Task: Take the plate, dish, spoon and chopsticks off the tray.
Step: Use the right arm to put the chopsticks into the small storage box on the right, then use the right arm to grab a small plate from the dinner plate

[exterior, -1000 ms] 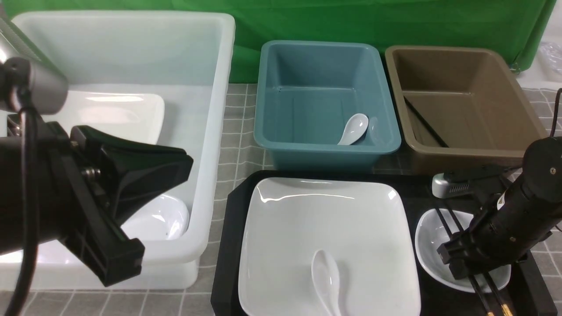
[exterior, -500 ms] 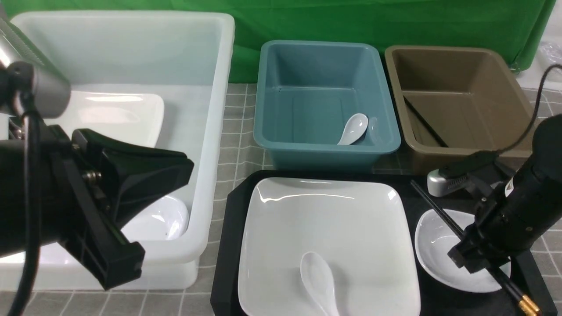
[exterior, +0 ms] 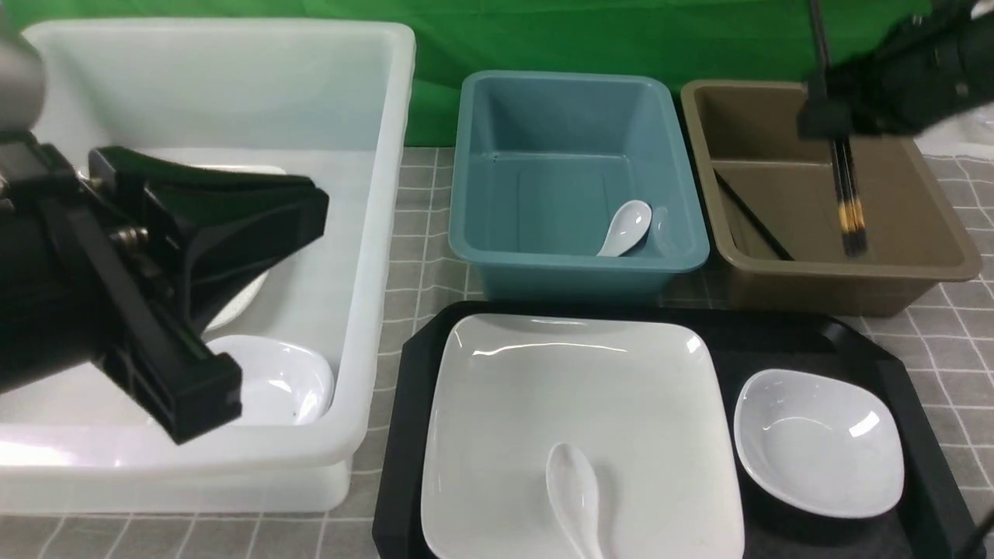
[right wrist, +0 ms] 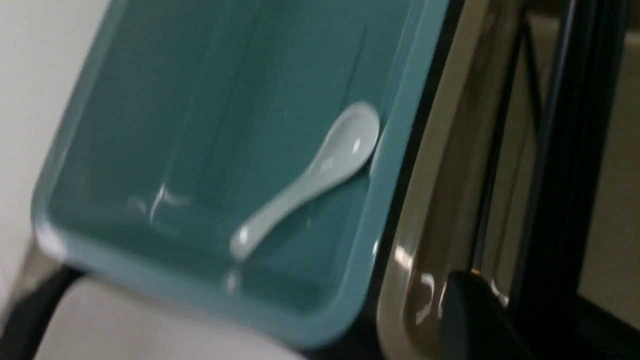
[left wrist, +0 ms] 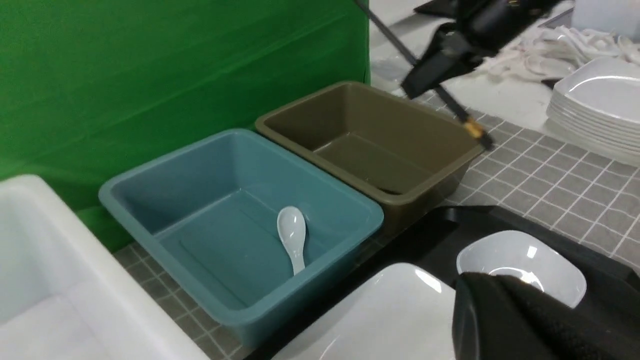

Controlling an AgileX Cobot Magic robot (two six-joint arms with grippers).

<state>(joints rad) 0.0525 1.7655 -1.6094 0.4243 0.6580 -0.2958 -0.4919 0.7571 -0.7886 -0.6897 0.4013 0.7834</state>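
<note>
right fingers pinch chopsticks over tub; left fingers unclear; spoon on plate front-only

The left arm is matte black, blocky, one finger wedge-shaped; silver screws glint at nine o'clock, a grey housing at ten. At two o'clock the right arm, black too.

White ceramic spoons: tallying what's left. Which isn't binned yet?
The white ceramic spoon on the large white square plate on the black tray; the other spoon lies in the teal plastic tub.
</note>
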